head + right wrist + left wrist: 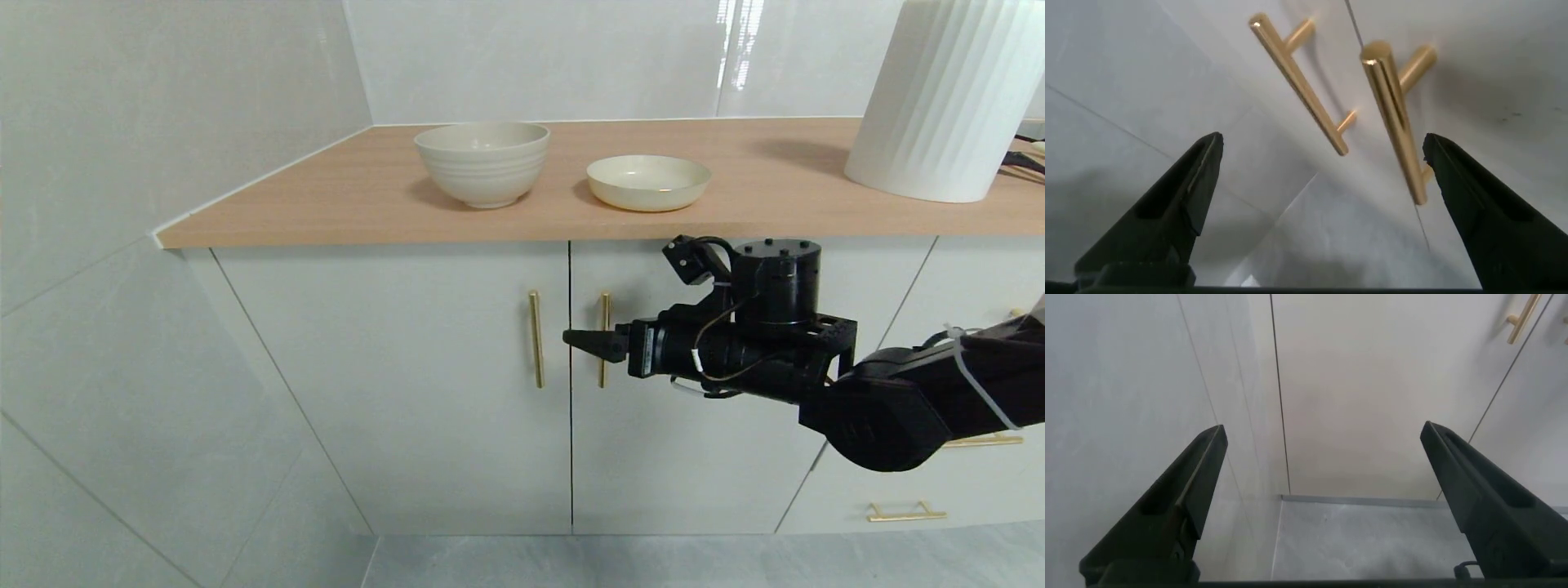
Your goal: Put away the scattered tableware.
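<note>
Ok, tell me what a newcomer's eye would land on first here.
The black right pincer, open, hangs at the two gold cabinet handles under the wooden counter. On top stand a deep cream bowl and, to its right, a shallow dish; a tall white ribbed container stands farther right.

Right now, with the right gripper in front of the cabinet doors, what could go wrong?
1. The left door's handle and the right door's handle stand close together beside the seam. The open right gripper could catch the wrong one, or both.
2. The shallow dish sits near the front edge of the counter, above the right arm. If the arm rises, it might knock the dish.
</note>
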